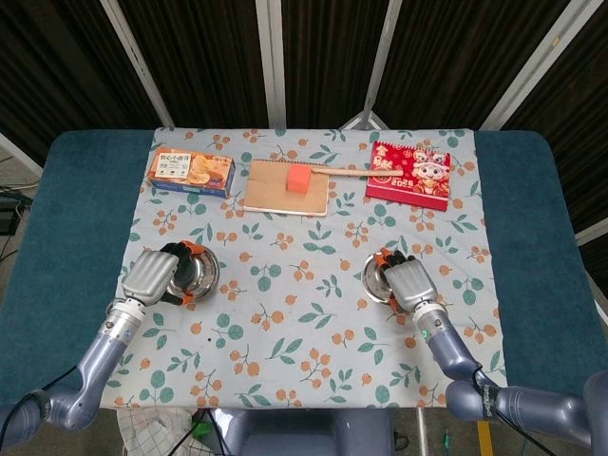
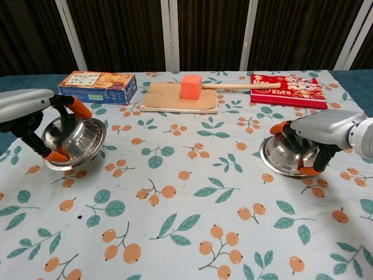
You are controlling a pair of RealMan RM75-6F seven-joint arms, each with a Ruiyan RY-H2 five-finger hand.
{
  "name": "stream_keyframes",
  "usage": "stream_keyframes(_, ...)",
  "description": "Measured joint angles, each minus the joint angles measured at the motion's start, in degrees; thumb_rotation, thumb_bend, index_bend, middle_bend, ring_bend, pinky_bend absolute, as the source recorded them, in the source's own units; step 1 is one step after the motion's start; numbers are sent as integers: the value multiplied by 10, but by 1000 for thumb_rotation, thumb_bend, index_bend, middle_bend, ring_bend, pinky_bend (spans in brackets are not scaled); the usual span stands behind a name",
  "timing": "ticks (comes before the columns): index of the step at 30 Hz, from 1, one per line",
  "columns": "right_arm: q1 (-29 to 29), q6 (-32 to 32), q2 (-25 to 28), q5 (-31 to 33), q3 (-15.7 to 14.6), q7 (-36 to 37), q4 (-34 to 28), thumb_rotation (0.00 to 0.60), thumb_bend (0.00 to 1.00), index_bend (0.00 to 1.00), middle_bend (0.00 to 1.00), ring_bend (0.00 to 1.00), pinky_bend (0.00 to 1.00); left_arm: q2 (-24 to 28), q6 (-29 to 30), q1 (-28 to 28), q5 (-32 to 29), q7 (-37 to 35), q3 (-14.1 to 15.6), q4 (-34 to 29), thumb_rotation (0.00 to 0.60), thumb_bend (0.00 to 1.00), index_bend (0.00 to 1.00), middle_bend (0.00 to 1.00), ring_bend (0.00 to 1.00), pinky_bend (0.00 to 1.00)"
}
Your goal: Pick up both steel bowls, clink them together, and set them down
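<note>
We see our left hand wrapped around the left steel bowl, orange-tipped fingers hooked over the far rim and others under the near rim, so the bowl is gripped and tilted with its opening turned toward the middle of the bench; it sits at the left side of the flowered cloth, and we cannot tell whether its base is touching the cloth. From the head view the same hand covers the bowl's outer side. Our right hand grips the right steel bowl in the same fashion, fingers over the far edge and one orange tip at the near rim, the bowl tipped slightly toward the centre on the right side of the cloth; in the head view that hand lies over the bowl's right half. The two bowls are well apart, with open patterned cloth between them. Along the far edge of the bench lie an orange biscuit box on the left, a brown board in the middle with an orange-red block resting on it, a wooden stick running from the block toward the right, and a red packet on the right.
</note>
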Motion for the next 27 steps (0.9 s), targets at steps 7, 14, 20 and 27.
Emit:
stream_keyframes(7,-7,19,11,-7,3,11,-10,600,447,718,760,617,466,1,4,2,2,1,0,-2,600,243,544,678,532,716)
stream_keyframes(14,-19,31,38,-23,17,53,-29,600,448,759,787,647,509,2,10,4,4,7,0,-10,600,243,547,679,532,716)
stream_keyframes(20,-39,40,65,-50,32,121,-42,600,449,781,805,668,526,0,16,7,8,2,0,-9,600,243,553,682,532,716)
stream_keyframes(27,-73,62,88,-107,54,247,-42,600,449,803,818,684,527,-6,22,9,27,-40,0,6,600,265,557,682,532,716)
